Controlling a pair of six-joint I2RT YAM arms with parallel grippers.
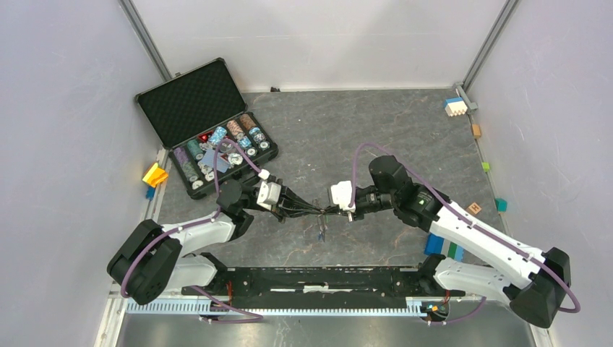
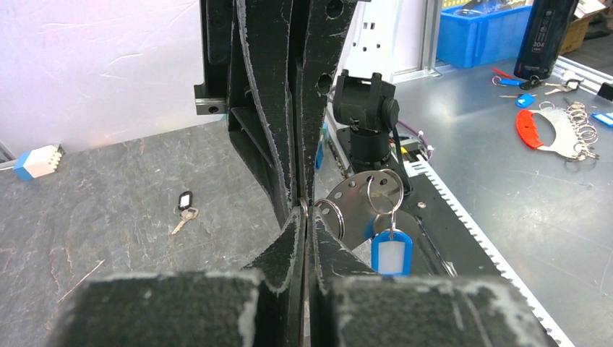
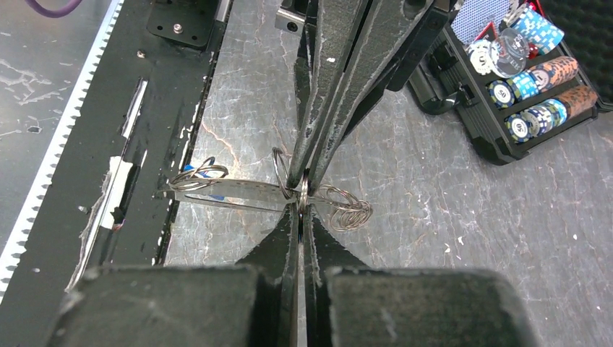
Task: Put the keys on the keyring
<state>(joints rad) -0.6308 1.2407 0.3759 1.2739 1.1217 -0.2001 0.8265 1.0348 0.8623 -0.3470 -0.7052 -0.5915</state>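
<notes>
The keyring (image 2: 356,199) is a flat silver plate with holes that carries several split rings. It is held in the air between both grippers at mid-table. My left gripper (image 2: 304,211) is shut on its edge, with a small ring at the fingertips. My right gripper (image 3: 302,204) faces it and is shut on a split ring (image 3: 304,189) of the plate (image 3: 231,192). More rings (image 3: 349,210) bunch to the right. A blue-tagged key (image 2: 391,251) (image 1: 320,230) hangs from one ring and shows below the grippers. A black-tagged key (image 2: 185,207) lies on the table beyond.
An open case of poker chips (image 1: 209,137) stands at the back left. Coloured blocks lie along the right wall (image 1: 455,107) and a yellow one at the left (image 1: 154,175). The black base rail (image 1: 318,278) runs along the near edge.
</notes>
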